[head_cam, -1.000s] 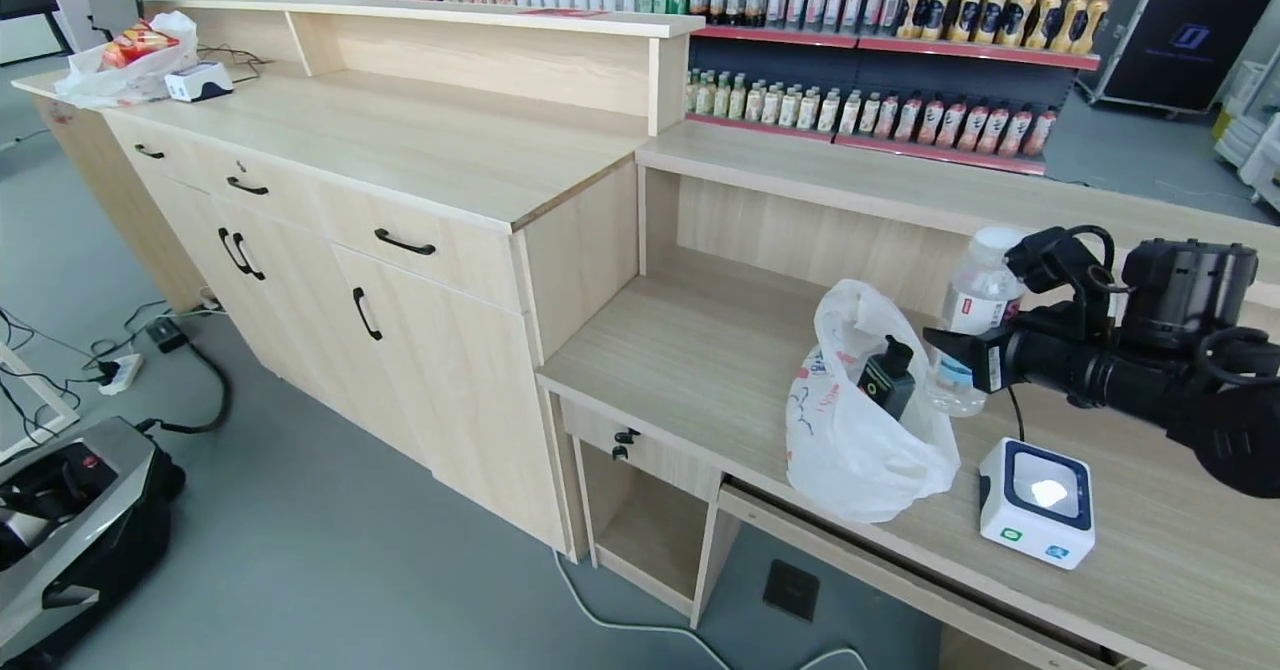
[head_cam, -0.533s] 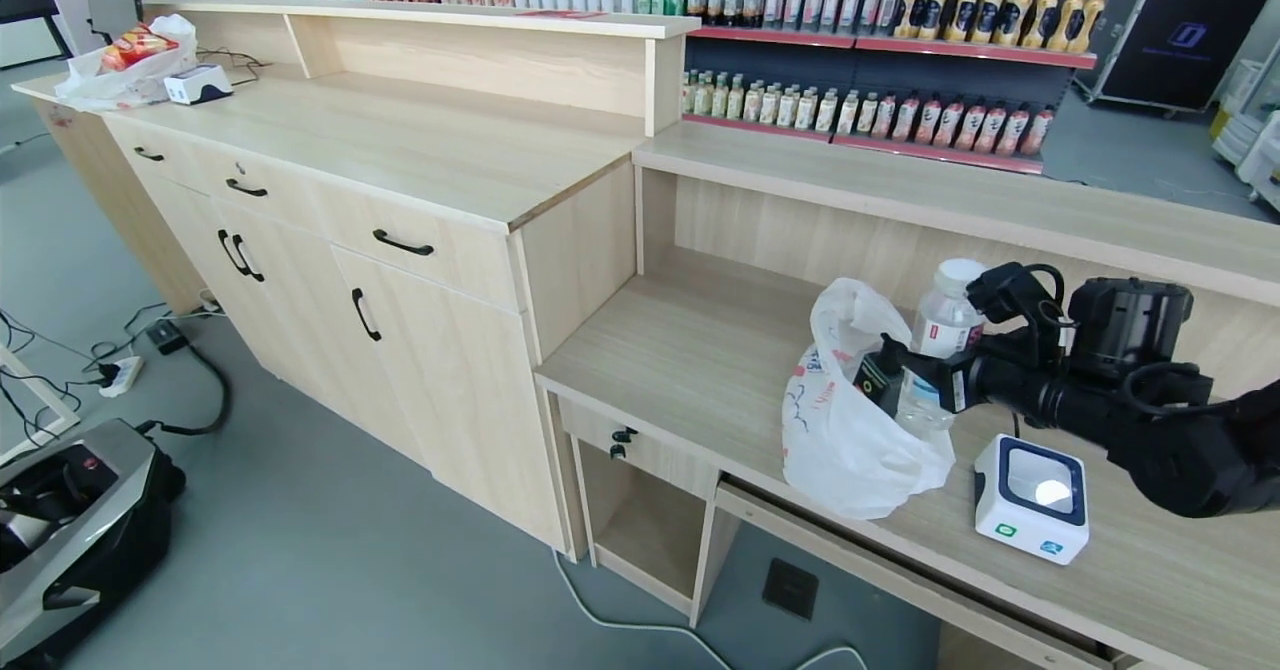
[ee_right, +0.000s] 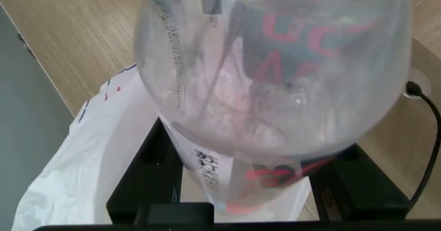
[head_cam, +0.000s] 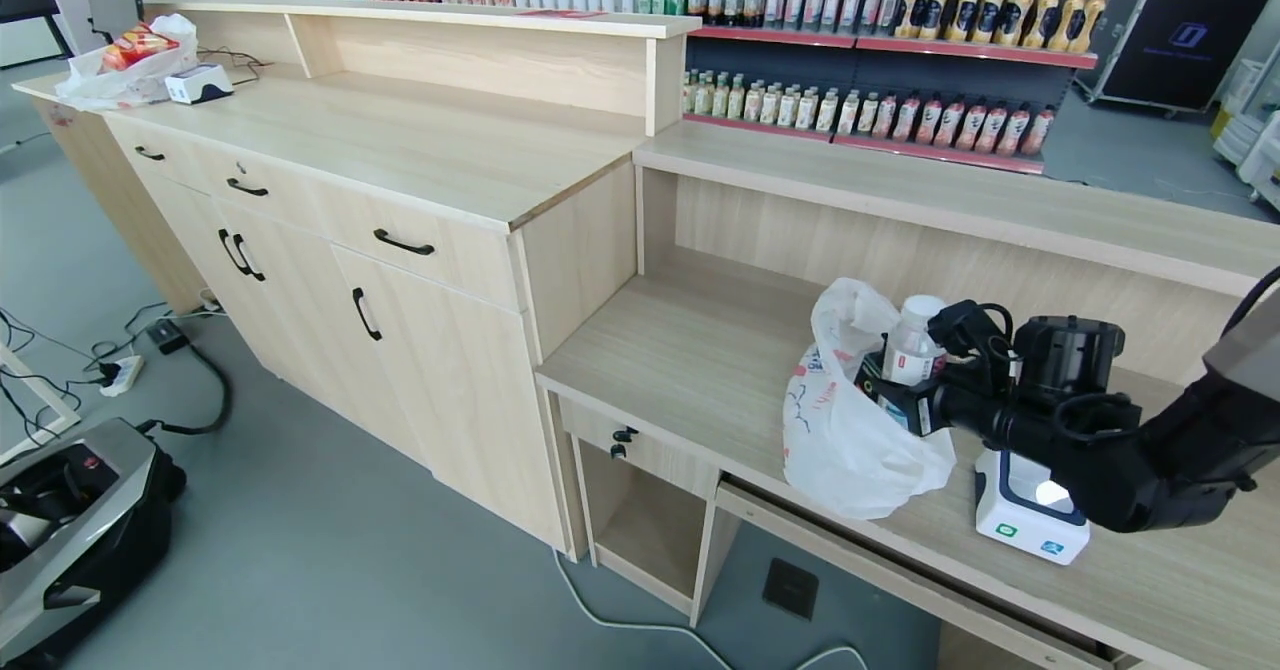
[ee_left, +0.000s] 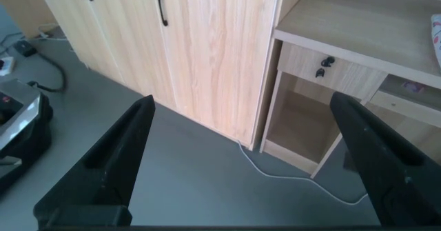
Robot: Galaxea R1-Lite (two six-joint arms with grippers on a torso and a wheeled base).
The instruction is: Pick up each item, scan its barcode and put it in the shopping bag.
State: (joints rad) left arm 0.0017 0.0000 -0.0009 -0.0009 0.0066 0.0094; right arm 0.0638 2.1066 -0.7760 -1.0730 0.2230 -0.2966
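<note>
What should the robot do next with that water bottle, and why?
Probably lower the water bottle a little deeper into the shopping bag, then open the right tool. The tool grips the bottle at the bag's open mouth, with the cap and label above the rim.

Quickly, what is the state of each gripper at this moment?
Left gripper: open, holding nothing.
Right gripper: closed on the clear water bottle, at the mouth of the shopping bag.

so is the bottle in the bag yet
Not fully: the right jaws hold the bottle upright at the mouth of the shopping bag, cap above its rim.
</note>
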